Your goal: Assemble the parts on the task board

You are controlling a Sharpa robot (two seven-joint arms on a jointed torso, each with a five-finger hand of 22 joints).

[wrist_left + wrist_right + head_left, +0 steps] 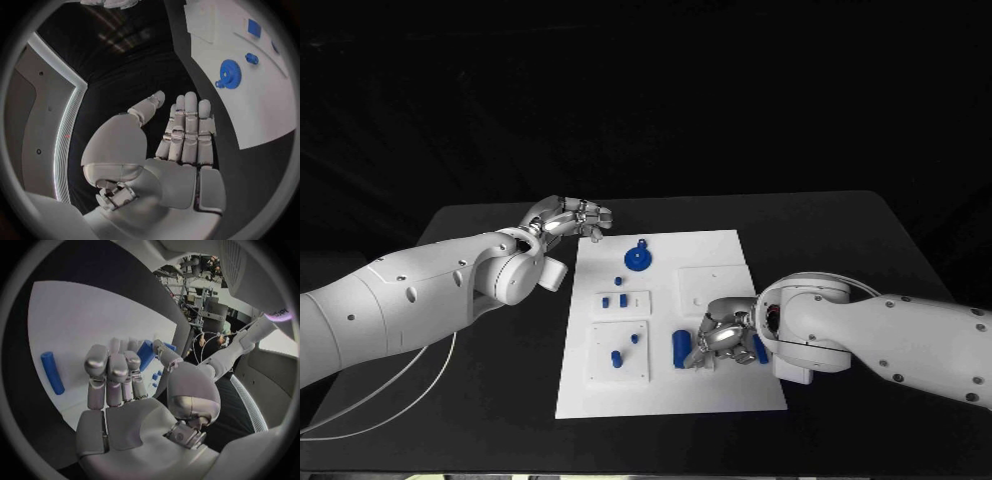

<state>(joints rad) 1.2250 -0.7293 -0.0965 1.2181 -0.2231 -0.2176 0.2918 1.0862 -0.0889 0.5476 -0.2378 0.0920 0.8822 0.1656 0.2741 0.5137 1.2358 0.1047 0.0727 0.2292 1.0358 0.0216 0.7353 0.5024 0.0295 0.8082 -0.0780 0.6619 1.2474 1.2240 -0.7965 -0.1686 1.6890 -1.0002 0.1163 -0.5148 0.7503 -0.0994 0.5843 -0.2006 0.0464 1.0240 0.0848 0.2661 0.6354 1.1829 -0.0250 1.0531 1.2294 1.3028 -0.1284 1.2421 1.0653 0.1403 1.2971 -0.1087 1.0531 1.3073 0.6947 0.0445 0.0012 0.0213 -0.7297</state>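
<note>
My right hand [726, 335], fingers curled on a white block [145, 354], has the blue rod [681, 348] just beside it, lengthwise along the board [733, 395]; my left hand [571, 218] hangs open, far off.

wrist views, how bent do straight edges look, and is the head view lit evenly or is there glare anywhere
Left wrist view: the fisheye bows the task board edge into a curve beside the left hand. Right wrist view: the board edge arcs too, behind the right hand. Head view: edges stay straight; the board is bright and evenly lit, without clear glare, against a very dark table.
</note>
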